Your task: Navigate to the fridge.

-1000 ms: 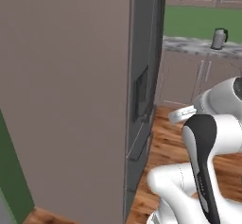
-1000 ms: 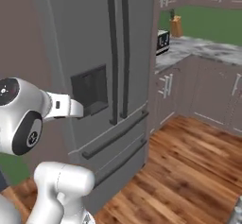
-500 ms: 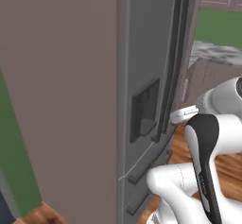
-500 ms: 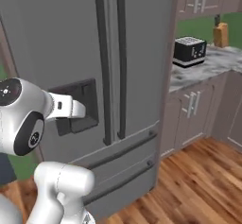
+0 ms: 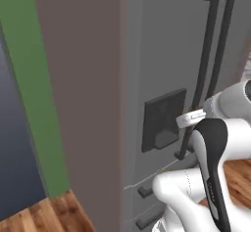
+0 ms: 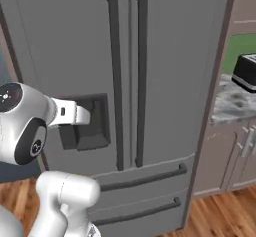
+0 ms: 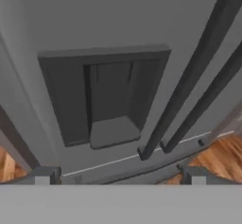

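1. Left base view: behind-left of the arm, facing the fridge [image 5: 162,55] obliquely, close, its side wall in view.
2. Right base view: behind-right, nearly square-on to the doors.
3. Hand view: very close, aimed at the dispenser panel [image 7: 106,95]; all three views share it.

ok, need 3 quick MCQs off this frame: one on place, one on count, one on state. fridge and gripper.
1. Where is the dispenser panel on the fridge?
A. On the left door, left of the handles
B. On the right door
C. On the bottom drawer

2. How many long vertical bar handles does the fridge have?
A. One
B. Two
C. Four

3. How does the gripper stand?
A. Shut on a handle
B. Open, holding nothing
C. Shut on a toaster

Answers:
1. A: the right base view shows the panel left of both handles.
2. B: two dark bars stand side by side.
3. B: in the hand view the fingertips sit wide apart.
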You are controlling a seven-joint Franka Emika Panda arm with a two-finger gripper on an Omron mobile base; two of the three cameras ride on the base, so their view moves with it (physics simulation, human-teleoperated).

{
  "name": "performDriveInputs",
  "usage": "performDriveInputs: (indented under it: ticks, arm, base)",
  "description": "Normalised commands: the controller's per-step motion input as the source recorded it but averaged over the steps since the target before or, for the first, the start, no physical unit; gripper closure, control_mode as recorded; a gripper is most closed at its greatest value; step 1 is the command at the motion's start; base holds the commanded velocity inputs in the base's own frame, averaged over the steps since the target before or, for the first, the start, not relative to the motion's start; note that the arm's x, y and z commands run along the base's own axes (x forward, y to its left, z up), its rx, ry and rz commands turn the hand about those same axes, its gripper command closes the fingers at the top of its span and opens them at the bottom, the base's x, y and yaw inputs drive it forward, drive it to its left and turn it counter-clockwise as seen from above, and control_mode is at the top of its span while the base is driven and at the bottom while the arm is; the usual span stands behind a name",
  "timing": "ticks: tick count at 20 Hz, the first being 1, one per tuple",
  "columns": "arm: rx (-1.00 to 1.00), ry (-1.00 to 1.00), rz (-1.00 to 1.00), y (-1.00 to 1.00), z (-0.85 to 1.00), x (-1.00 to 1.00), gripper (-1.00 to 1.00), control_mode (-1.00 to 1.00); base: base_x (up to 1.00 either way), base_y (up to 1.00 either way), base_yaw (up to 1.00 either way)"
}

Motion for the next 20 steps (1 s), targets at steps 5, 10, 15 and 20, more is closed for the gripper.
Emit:
performDriveInputs:
  ticks: [5,10,15,20]
  arm:
    - [0.0,0.0,0.0,0.0,0.0,0.0,-1.0,1.0]
    - [0.0,0.0,0.0,0.0,0.0,0.0,-1.0,1.0]
    - [0.0,0.0,0.0,0.0,0.0,0.0,-1.0,1.0]
    - [0.0,0.0,0.0,0.0,0.0,0.0,-1.0,1.0]
  base:
    - [0.33,-1.0,0.36]
    - [0.1,-1.0,0.33]
    - [0.92,-0.24,0.1]
    - [1.0,0.47,0.0]
